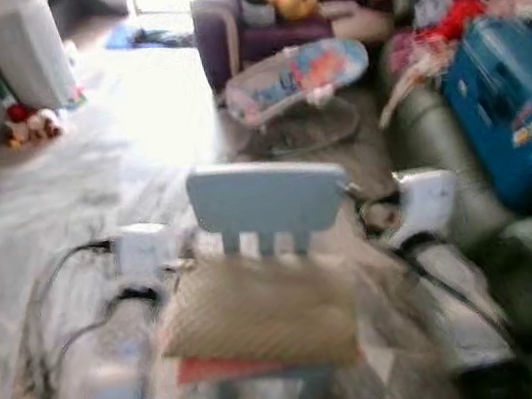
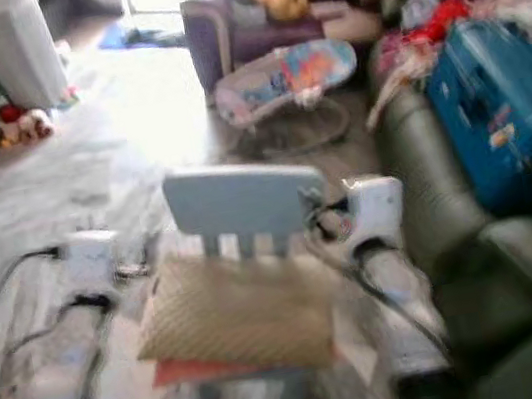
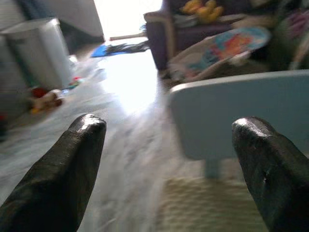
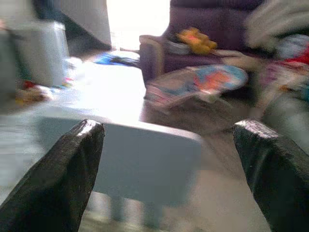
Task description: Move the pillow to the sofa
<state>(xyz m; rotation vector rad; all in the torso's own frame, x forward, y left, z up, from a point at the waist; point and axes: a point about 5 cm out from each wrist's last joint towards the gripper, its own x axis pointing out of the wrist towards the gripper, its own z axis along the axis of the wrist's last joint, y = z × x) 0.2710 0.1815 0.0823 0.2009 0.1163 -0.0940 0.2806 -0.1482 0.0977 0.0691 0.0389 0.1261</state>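
Observation:
A tan woven pillow (image 1: 264, 311) lies on the seat of a small pale-blue child's chair (image 1: 268, 199) right in front of me, with a red edge showing under it. The green leather sofa (image 1: 438, 132) stands to the right, loaded with things. My left arm reaches forward on the chair's left and my right arm on its right. The left gripper (image 3: 169, 164) is open beside the chair back, with the pillow below it. The right gripper (image 4: 169, 169) is open too, facing the chair back (image 4: 130, 164). Neither touches the pillow.
A blue suitcase (image 1: 515, 109) and heaped clothes (image 1: 451, 23) cover the sofa. A baby bouncer (image 1: 297, 78) sits on the floor ahead, before a purple armchair (image 1: 258, 19) with a yellow toy. White bins (image 1: 20, 51) and soft toys stand at far left. Cables trail by my left arm.

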